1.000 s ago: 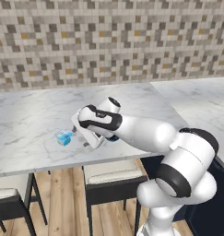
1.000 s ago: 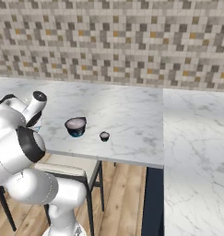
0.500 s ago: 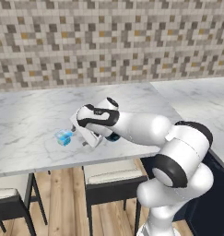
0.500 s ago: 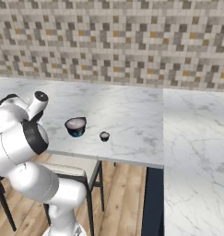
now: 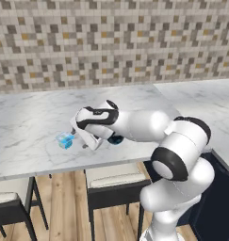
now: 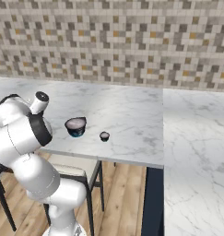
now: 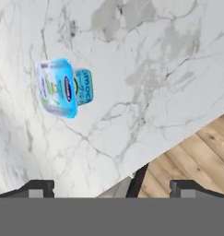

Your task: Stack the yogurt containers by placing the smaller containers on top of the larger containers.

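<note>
The pincer [image 5: 85,140] hangs low over the front part of the marble counter [image 5: 26,127], its jaws spread wide and holding nothing; in the hand view the two dark fingertips [image 7: 37,188] stand far apart at the bottom, with bare marble and the counter's front edge between them. Just beside the pincer, toward the left in the left base view, the small light-blue boxy container [image 5: 64,140] sits on the counter, apart from the fingers; the hand view shows the same container [image 7: 62,87] lying ahead of the pincer, its printed top and side both visible. Close behind the pincer's wrist in the left base view a dark round shape peeks out, partly hidden by the arm. In the right base view the wide dark tub [image 6: 76,126] with its pale top stands near the counter's front edge, and the tiny dark cup [image 6: 104,136] stands near it, on its right, not touching. A stool [image 5: 113,180] stands under the counter edge on the wooden floor [image 5: 64,202].
</note>
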